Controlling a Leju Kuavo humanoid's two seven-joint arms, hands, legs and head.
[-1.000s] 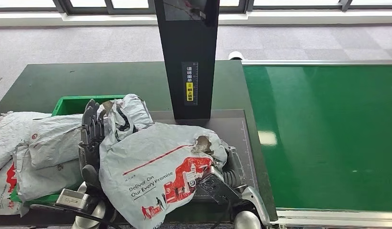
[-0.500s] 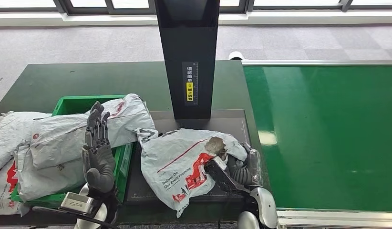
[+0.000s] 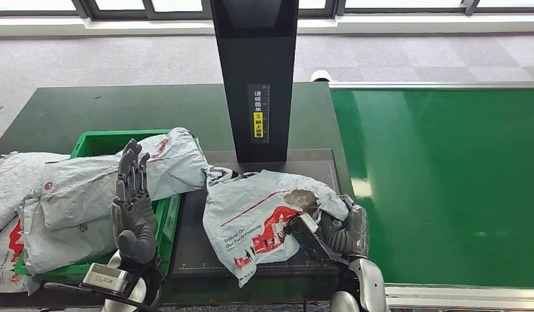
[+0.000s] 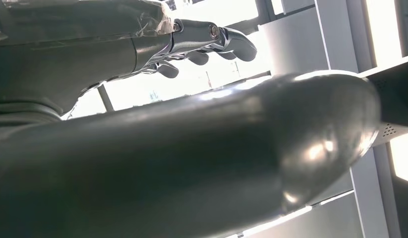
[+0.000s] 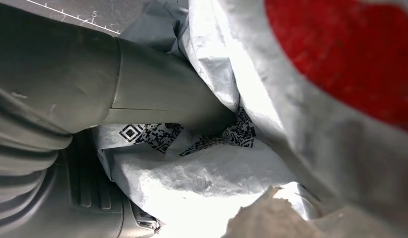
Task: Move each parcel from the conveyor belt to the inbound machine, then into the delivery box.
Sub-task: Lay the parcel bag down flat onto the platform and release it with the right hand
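Right robot hand [image 3: 339, 229] grips parcel [image 3: 264, 218].

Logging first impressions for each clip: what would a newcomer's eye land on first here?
Probably the grey parcel with red print, lying on the dark inbound machine platform under the tall black scanner column, with the right hand gripping its edge. Next, the left hand raised with fingers straight, beside a green delivery box heaped with parcels.
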